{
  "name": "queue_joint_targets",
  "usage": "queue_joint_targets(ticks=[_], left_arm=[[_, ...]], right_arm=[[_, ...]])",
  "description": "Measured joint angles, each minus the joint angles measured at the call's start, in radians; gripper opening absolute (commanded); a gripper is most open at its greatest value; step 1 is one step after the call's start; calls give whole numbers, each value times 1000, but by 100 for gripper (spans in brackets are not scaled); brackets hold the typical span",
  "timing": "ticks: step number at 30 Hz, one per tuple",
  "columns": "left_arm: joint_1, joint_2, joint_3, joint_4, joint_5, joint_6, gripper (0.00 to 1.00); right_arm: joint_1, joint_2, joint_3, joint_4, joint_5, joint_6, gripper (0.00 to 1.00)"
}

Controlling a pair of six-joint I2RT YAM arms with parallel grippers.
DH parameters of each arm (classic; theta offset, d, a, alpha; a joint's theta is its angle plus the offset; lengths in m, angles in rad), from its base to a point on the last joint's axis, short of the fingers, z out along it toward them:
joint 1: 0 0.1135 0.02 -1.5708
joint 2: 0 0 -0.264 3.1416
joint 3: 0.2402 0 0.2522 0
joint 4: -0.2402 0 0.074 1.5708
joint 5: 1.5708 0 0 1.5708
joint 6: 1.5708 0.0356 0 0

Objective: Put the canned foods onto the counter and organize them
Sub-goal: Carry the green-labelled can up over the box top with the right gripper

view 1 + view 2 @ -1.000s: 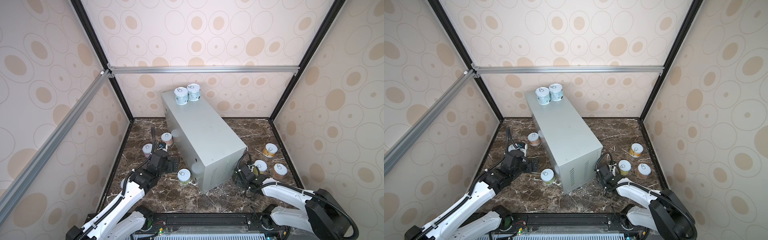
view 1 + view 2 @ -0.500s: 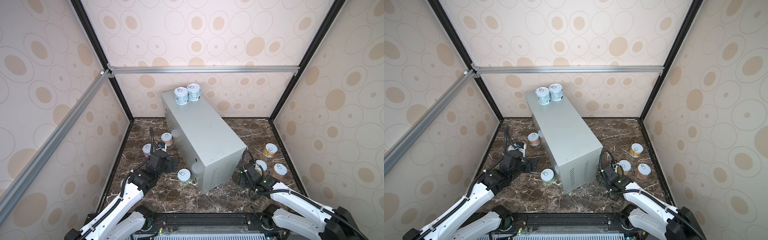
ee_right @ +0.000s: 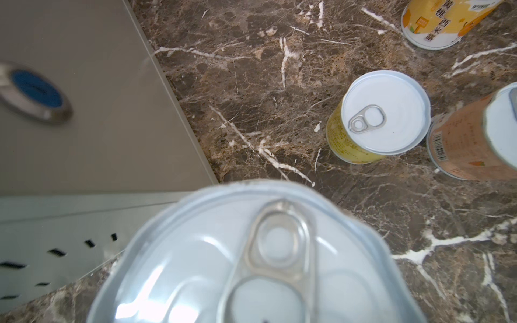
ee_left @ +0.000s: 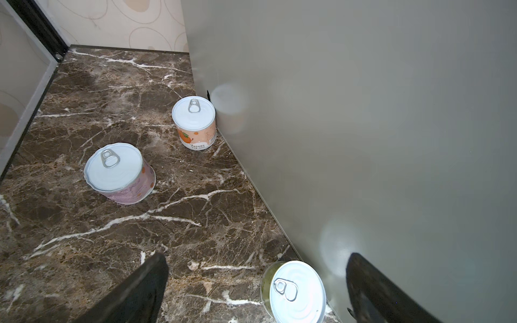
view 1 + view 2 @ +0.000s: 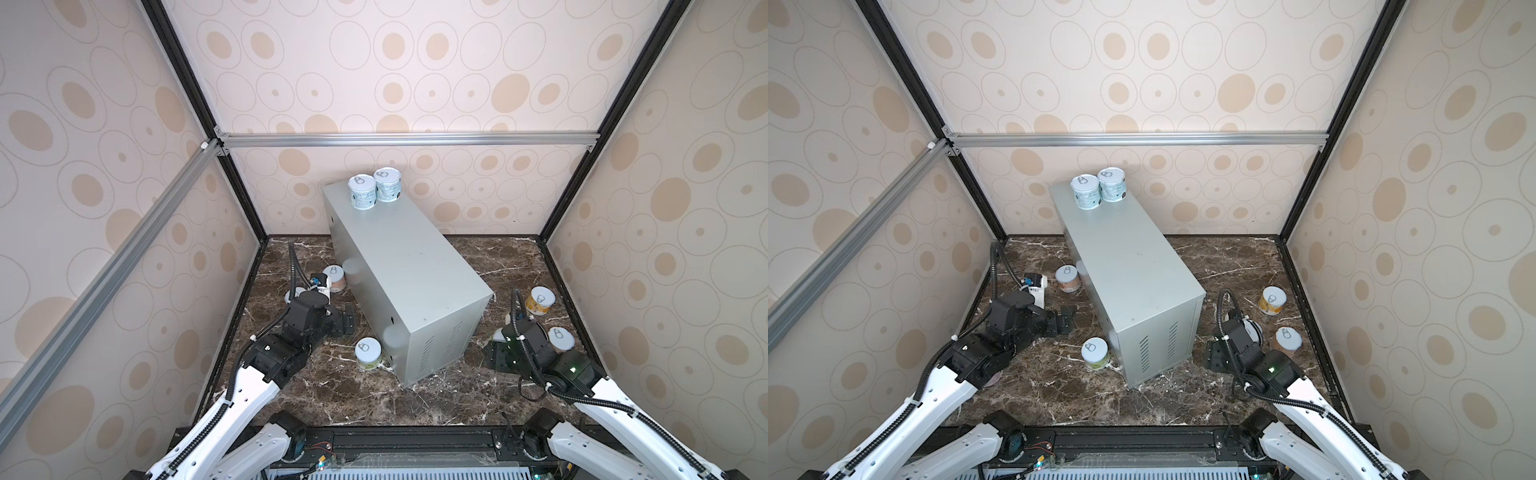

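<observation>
1. We look steeply down from high; both top views share the whole scene.
2. Our left wrist camera looks past the left gripper (image 4: 257, 257) along the box (image 4: 363, 112).
3. Our right wrist camera sits close above a tin (image 3: 260, 260).

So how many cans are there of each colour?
Teal cans: 2
Green can: 1
Pink cans: 2
Orange cans: 2
Yellow cans: 2
Held can in the right claw, colour hidden: 1
Total: 10 in view
</observation>
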State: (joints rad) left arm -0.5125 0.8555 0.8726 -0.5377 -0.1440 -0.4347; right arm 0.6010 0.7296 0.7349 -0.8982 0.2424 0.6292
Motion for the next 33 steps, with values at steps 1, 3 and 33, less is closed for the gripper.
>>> queue_joint_targets(ticks=[1,3,33], left_arm=[[0,0,10,-7,4,0,99],[0,1,30,-24,8,0,99],[0,9,76,-64,61,32,99]], right_arm=[[0,-2,21,-23,-13,-3,58],[0,-2,62,-61,-34,-10,58],[0,334,912,-400,-43,-220,58]])
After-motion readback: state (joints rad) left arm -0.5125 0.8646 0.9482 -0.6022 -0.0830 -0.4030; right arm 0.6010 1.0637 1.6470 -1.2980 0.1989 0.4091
